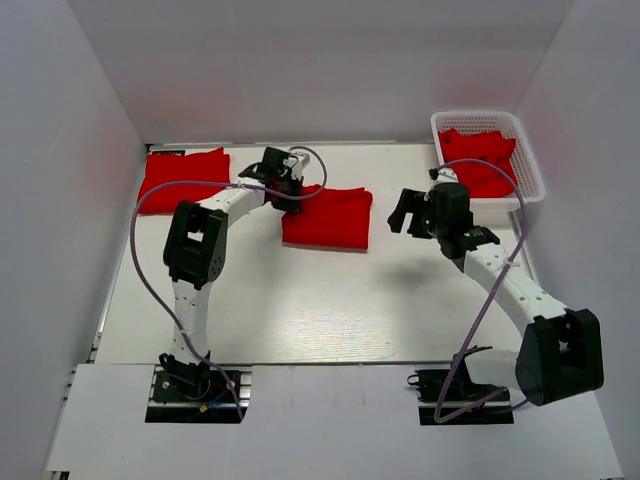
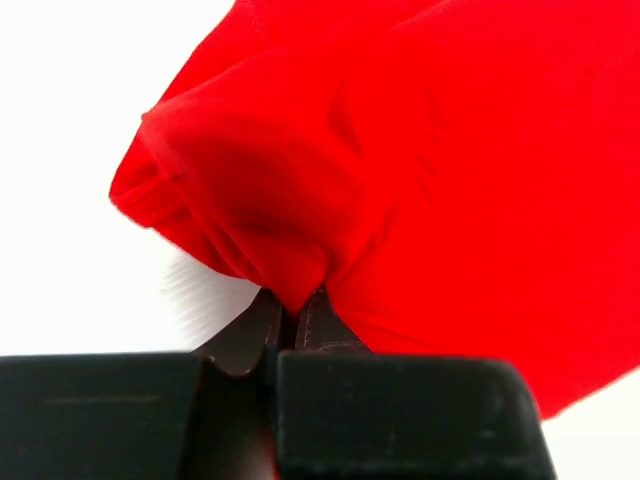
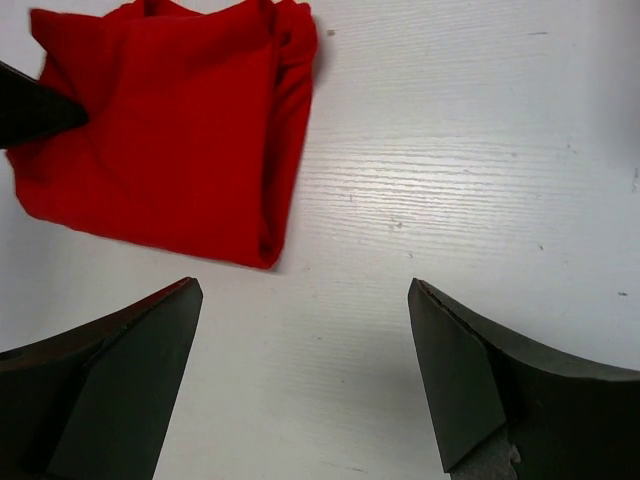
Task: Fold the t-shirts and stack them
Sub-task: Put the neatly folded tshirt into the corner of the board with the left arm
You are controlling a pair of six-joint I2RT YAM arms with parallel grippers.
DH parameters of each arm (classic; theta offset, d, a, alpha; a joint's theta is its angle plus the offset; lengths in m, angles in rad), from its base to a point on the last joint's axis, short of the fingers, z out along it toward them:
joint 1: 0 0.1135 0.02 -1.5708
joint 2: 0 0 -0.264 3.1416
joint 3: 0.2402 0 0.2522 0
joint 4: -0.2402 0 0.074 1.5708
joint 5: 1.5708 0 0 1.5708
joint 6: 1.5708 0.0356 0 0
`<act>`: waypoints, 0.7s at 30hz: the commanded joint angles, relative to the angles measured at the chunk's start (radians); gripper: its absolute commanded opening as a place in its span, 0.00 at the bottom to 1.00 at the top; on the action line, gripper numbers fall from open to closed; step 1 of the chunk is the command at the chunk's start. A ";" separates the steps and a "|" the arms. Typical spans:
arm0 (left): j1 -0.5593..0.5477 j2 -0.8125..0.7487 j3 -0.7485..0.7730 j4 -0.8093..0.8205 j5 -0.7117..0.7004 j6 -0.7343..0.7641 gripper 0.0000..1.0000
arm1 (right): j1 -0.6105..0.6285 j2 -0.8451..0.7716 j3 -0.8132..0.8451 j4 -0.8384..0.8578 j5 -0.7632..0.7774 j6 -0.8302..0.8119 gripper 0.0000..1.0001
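Between clamped tips of left pincer [image 2: 295, 308] sits one corner of folded t-shirt [image 1: 335, 222]; dragging may unfold it. Right pincer [image 3: 302, 292] spread wide, empty.

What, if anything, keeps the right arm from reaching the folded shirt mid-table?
Probably yes: the right gripper is open, with bare table between it and the folded shirt. The left gripper only pinches its left corner.

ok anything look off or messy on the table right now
Nothing is spilled or damaged. Only the middle t-shirt stands out: its left corner is bunched and puckered where the left gripper pinches it, so that edge isn't flat. The crumpled shirts in the basket are unfolded.
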 commanded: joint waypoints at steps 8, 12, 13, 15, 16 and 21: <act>0.031 -0.234 0.069 0.007 -0.061 0.221 0.00 | -0.003 -0.113 -0.063 0.072 0.130 0.006 0.90; 0.042 -0.234 0.175 -0.092 -0.062 0.342 0.00 | -0.003 -0.107 -0.057 0.070 0.129 0.011 0.90; 0.053 -0.223 0.198 -0.111 -0.080 0.362 0.00 | -0.003 -0.107 -0.057 0.069 0.132 0.014 0.90; 0.062 -0.223 0.242 -0.132 -0.091 0.416 0.00 | -0.005 -0.101 -0.052 0.073 0.133 0.017 0.90; 0.073 -0.223 0.253 -0.143 -0.112 0.428 0.00 | -0.005 -0.099 -0.051 0.072 0.133 0.017 0.90; 0.109 -0.223 0.301 -0.169 -0.144 0.505 0.00 | -0.003 -0.078 -0.023 0.059 0.127 0.023 0.90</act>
